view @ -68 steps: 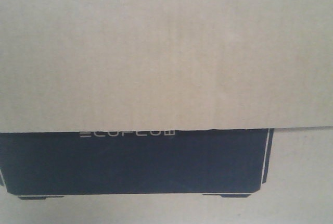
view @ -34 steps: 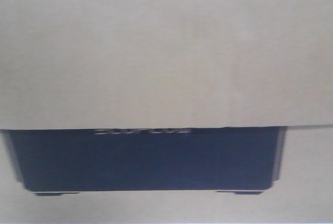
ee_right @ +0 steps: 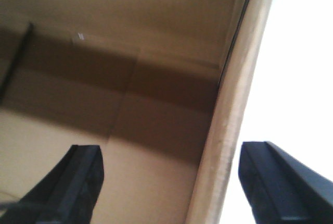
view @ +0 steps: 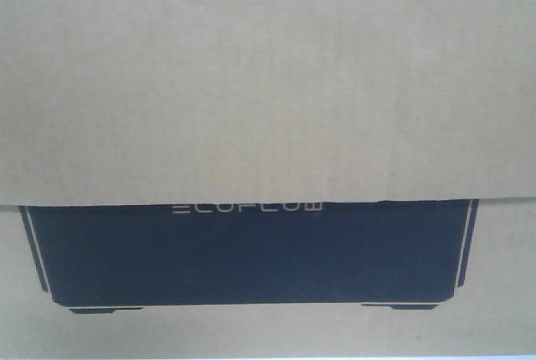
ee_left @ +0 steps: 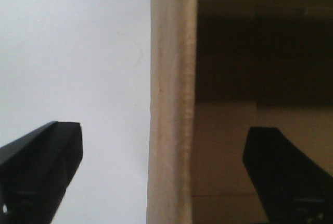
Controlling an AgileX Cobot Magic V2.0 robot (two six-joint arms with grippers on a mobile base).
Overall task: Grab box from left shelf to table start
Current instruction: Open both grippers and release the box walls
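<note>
Fingers of both grippers spread, straddling a box [view: 268,84] wall edge, left gripper [ee_left: 166,177] mid-frame, right gripper [ee_right: 208,182] lower frame; neither pinching. Box fills front view. Risk: uneven closure lets the carton tilt or slip.

One word legible: "ECOFLOW"
It runs in thin pale capitals along the black printed panel [view: 251,251] on the box [view: 268,84], just under a cardboard flap.

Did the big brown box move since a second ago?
Yes. In the front view, the box has slid right against the picture edges: its black panel and the ECOFLOW lettering sit further right.
</note>
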